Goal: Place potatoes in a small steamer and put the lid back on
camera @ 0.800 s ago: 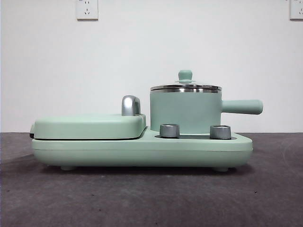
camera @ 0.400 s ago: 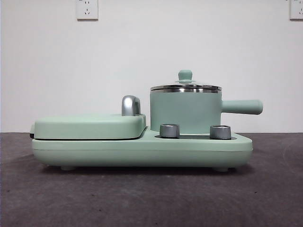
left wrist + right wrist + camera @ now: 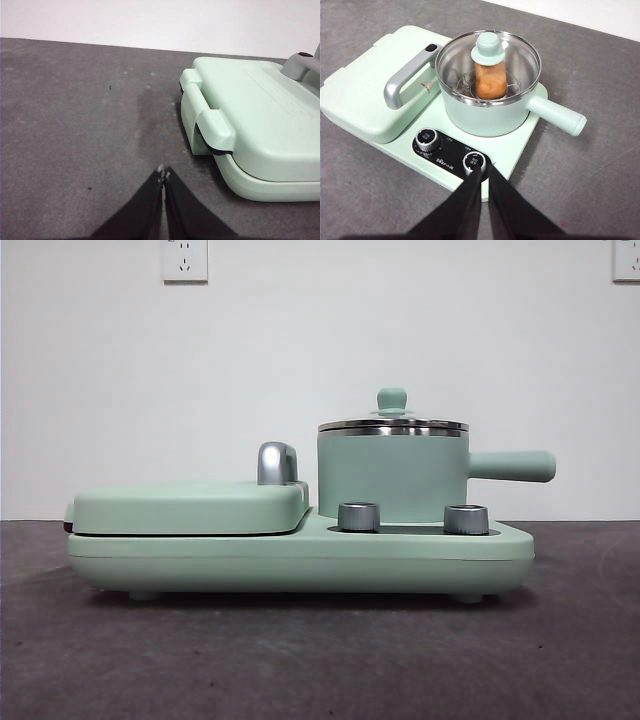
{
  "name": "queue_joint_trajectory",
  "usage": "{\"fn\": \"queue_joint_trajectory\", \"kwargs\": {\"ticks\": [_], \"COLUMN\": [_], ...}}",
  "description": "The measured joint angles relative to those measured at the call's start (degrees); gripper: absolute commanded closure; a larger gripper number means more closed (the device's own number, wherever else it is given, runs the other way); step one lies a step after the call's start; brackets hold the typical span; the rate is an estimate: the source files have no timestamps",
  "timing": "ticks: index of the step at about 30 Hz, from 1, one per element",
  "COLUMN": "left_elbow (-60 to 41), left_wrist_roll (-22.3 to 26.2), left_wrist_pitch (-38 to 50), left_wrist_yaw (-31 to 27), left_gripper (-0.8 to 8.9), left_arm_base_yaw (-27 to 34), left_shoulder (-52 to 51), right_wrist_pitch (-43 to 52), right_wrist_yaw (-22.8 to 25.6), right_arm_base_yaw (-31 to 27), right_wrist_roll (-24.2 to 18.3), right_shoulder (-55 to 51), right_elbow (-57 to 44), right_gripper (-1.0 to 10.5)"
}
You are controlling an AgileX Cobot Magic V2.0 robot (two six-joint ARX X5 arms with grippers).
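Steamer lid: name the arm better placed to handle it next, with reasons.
Right, probably. The right gripper faces the small steamer with the lid on; the left gripper sits beyond the griddle.

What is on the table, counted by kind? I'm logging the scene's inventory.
Potato: 1, inside the small steamer
Small steamer: 1
Lid: 1, on the steamer
Griddle cover: 1
Chrome handle: 1
Control knobs: 2
Appliance base: 1
Grippers, left gripper and right gripper: 2, both shut and holding nothing
Total: 10
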Motion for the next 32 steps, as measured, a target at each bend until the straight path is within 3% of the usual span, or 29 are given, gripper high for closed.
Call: {"fn": "queue_joint_trajectory", "kwargs": {"ticks": [8,12,16,23,32], "left_elbow": [0.0,0.0,0.0,0.0,0.0], "left_wrist_roll": [0.0,0.0,0.0,0.0,0.0], "left_wrist_pitch": [0.0,0.0,0.0,0.0,0.0], "left_wrist_yaw": [0.0,0.0,0.0,0.0,0.0], "left_gripper": [8.07,8.07,8.07,8.07,8.07], "left_arm_base_yaw": [0.0,0.0,0.0,0.0,0.0], "left_shoulder": [0.0,0.0,0.0,0.0,0.0], "right_wrist_pitch": [0.0,1.0,9.1,24.4,26.4], "right_wrist_yaw": [0.0,2.3,3.7,4.6,4.5], "right_arm_base_yaw": [0.0,-0.7,-5.7,-15.1,-19.3], "right_wrist_roll": [0.0,-2.5,-5.3,-6.1,-6.3], "right_shoulder": [0.0,-0.5,-7.0,-24.3,-36.9], "right_elbow": [0.0,-0.7,-10.5,-33.6,-47.5], "right_gripper": [9.3,9.3,9.3,9.3,9.3]}}
